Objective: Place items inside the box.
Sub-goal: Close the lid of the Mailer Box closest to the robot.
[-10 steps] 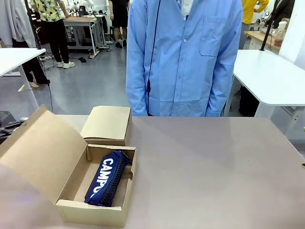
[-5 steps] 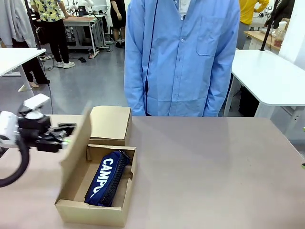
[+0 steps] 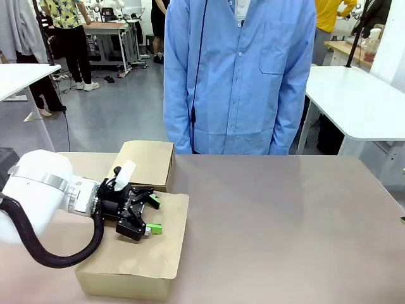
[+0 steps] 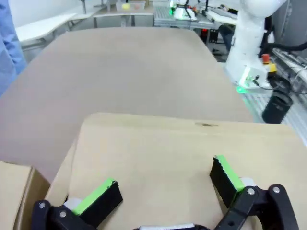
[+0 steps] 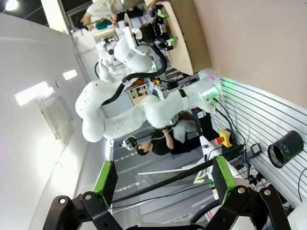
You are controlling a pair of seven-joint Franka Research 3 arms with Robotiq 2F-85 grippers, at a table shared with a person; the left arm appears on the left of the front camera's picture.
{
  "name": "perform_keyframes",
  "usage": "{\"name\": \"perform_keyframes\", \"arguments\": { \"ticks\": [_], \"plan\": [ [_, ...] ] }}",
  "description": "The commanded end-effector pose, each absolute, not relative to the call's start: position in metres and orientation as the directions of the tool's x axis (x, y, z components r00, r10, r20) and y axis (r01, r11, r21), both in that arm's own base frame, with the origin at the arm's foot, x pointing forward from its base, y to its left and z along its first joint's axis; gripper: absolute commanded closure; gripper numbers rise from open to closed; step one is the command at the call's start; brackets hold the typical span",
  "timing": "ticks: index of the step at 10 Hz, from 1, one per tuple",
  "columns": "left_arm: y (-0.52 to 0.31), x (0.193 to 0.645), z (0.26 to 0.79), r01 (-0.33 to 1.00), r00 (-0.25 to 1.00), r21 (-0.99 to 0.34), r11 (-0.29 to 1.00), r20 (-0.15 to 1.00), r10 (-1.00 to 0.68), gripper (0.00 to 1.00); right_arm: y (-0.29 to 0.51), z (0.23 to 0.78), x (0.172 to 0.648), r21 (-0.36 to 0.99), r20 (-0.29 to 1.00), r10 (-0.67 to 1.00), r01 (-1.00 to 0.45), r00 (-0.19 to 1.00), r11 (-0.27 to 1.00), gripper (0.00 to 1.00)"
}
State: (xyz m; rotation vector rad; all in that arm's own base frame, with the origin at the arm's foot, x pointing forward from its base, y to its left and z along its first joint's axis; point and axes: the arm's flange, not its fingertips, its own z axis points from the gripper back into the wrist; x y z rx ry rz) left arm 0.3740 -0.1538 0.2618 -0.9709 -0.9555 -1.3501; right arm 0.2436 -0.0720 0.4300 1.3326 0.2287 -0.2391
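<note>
— Lower left of the front view: what step is this?

— Closing up, I'd say. The left gripper (image 3: 147, 215) sits on the box's lid (image 3: 149, 244), which lies flat over the box (image 3: 120, 285). Its jaws stand wide, holding nothing; in the left wrist view the green pads (image 4: 96, 196) spread apart just above the brown cardboard.

— And the items?

— The pencil case must be under the lid; nothing of it shows. A second, smaller box (image 3: 144, 163) sits shut just behind, toward the person in the blue shirt (image 3: 240, 76) at the top of the frame.

— The right gripper (image 5: 160, 184)?

— Fingers spread wide, empty, pointed off at the room, well away from the table's middle.

— What does the next move call for?

— Probably a light press down on the lid near its free edge so it seats, then a straight lift clear. A sideways drag could slide the whole box.

— What differs from earlier?

— A second ago the lid lay fully open to the left, with the navy case and its white lettering plain to see inside. Half a second ago the left arm had it swung upright. Now it is down and the case is covered. The small box hasn't moved.
</note>
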Motion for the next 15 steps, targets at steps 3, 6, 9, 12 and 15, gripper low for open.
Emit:
{"name": "perform_keyframes", "arguments": {
  "ticks": [3, 6, 9, 12, 15],
  "plan": [
    [-0.113, 0.240, 0.275, 0.996, -0.015, 0.042, 0.074, 0.946, -0.325, 0.00, -0.073, 0.432, 0.244, 0.934, -0.293, -0.041, 0.295, 0.955, 0.203, 0.00],
    [-0.055, 0.247, 0.333, 0.980, 0.148, -0.178, -0.088, 0.949, -0.277, 0.00, -0.073, 0.432, 0.244, 0.934, -0.293, -0.041, 0.295, 0.955, 0.203, 0.00],
    [0.006, 0.261, 0.363, 0.926, 0.292, -0.340, -0.165, 0.921, -0.259, 0.00, -0.073, 0.432, 0.244, 0.934, -0.293, -0.041, 0.295, 0.955, 0.203, 0.00],
    [0.070, 0.282, 0.365, 0.727, 0.685, -0.679, 0.104, 0.706, -0.179, 0.00, -0.073, 0.432, 0.244, 0.934, -0.293, -0.041, 0.295, 0.955, 0.203, 0.00],
    [0.121, 0.304, 0.350, 0.330, 0.929, -0.897, 0.295, 0.364, 0.069, 0.00, -0.073, 0.432, 0.244, 0.934, -0.293, -0.041, 0.295, 0.955, 0.203, 0.00]
  ]
}}
